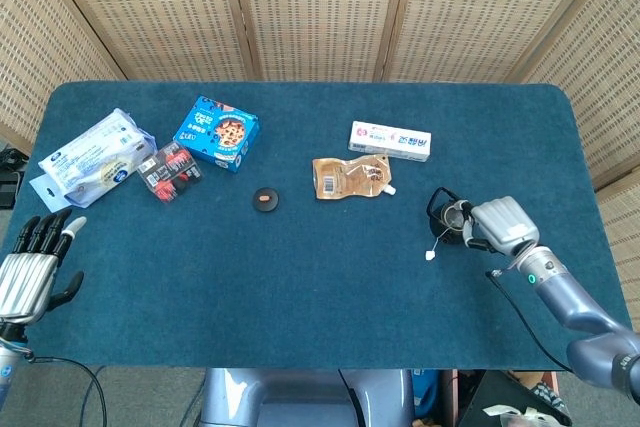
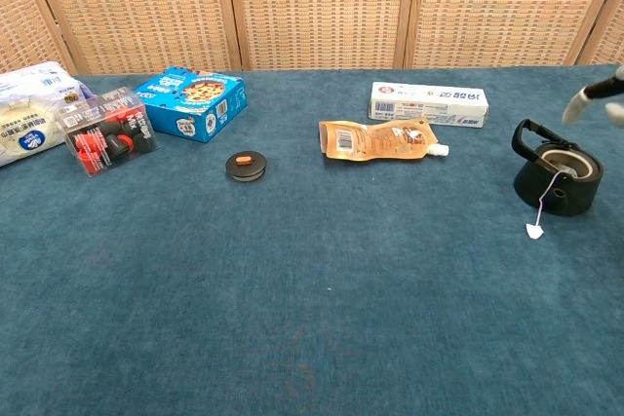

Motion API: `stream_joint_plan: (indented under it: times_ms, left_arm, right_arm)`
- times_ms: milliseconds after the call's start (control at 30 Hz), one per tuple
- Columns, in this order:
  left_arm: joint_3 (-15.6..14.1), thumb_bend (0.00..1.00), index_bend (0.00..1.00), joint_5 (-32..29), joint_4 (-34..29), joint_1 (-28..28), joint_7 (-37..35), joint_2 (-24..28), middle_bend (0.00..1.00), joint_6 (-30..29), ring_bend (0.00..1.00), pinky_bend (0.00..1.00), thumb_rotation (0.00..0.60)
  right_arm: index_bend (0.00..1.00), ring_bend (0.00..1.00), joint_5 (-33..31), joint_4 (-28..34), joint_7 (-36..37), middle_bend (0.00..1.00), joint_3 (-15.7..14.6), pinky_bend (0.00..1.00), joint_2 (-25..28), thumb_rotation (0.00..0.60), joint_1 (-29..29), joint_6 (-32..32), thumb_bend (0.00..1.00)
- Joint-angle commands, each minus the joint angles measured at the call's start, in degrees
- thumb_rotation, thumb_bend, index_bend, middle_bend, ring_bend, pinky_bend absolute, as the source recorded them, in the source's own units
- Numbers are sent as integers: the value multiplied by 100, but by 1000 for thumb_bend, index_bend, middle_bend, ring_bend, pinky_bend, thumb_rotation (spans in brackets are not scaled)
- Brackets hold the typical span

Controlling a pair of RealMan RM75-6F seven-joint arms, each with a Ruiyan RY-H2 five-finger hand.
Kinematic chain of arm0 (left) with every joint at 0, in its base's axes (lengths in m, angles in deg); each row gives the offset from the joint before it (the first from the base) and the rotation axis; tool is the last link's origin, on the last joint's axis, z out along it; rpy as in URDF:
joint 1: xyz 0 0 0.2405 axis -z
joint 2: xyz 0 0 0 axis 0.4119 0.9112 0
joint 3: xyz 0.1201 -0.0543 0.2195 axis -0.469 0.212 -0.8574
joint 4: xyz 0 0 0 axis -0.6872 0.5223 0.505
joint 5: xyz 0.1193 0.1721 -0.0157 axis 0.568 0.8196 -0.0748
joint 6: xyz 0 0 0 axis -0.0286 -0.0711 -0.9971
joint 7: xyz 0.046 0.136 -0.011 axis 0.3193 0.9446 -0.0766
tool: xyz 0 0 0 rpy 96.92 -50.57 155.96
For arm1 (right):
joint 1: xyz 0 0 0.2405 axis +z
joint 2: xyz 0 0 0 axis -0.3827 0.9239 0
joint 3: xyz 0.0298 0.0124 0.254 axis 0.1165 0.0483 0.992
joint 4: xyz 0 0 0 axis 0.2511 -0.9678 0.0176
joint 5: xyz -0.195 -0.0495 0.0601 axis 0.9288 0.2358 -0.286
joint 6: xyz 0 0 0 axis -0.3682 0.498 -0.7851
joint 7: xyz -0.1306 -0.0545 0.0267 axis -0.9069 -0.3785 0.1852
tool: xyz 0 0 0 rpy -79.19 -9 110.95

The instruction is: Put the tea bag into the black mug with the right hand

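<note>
The black mug [image 1: 447, 215] [image 2: 558, 180] stands upright at the right of the table, handle toward the far left. A tea bag string [image 2: 548, 192] runs out of the mug over its front rim. Its white tag [image 1: 430, 255] [image 2: 533, 231] lies on the cloth just in front. The bag itself is down inside the mug and hard to make out. My right hand [image 1: 497, 224] [image 2: 592, 96] hovers just right of the mug, above its rim, fingers apart and holding nothing. My left hand [image 1: 30, 272] hovers open at the near left edge.
Left of the mug lie an orange pouch [image 1: 350, 177] [image 2: 378, 138] and a white toothpaste box [image 1: 390, 140] [image 2: 429, 103]. A small black lid [image 1: 265, 200] sits mid-table. A blue cookie box [image 1: 216, 132], a red-black pack [image 1: 168, 169] and a white bag [image 1: 95, 157] occupy the far left.
</note>
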Motion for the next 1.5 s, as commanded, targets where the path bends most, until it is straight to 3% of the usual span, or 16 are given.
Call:
stream_joint_plan:
  times_ms: [33,200,300,567,667,1033,1133,1267,1500]
  left_arm:
    - [-23,410,72,-5,-9,-18,-10,-12,0,6,0,0,600]
    - [-56,411,72,-21,-28,-69,-30,-30,0,-19,0,0,600]
    - [-65,410,72,-20,-34,-92,-35,-37,0,-42,0,0,600]
    - [-75,410,72,37,20,-194,-131,-160,0,-222,0,0,600]
    - [-102,410,70,62,39,-233,-180,-200,0,-259,0,0,600]
    - [-212,411,31,265,66,-417,-302,-366,0,-521,0,0,600]
    - [-240,410,8,305,103,-477,-307,-432,0,-599,0,0,600]
    - [-267,410,0,330,134,-544,-291,-482,0,-675,0,0,600]
    - [-345,409,0,409,124,-665,-308,-507,0,-787,0,0,600]
  right_arm:
    - [220,899,144,319,126,914,122,962,153,89,-338,693,902]
    - [220,885,305,323,257,866,203,962,32,111,-715,1448,902]
    - [220,815,397,303,417,802,265,961,-26,108,-915,1826,874]
    - [164,637,506,290,485,590,352,776,-252,123,-1409,2702,494]
    - [112,538,538,340,449,481,351,671,-369,125,-1592,3005,436]
    - [26,92,816,454,378,101,200,261,-733,116,-2255,3905,342]
    - [0,12,949,434,390,26,135,152,-823,106,-2424,4124,339]
    - [0,0,1074,387,362,0,40,12,-905,12,-2598,4275,339]
    - [0,0,1270,237,201,0,-141,0,-1061,0,-2874,4448,340]
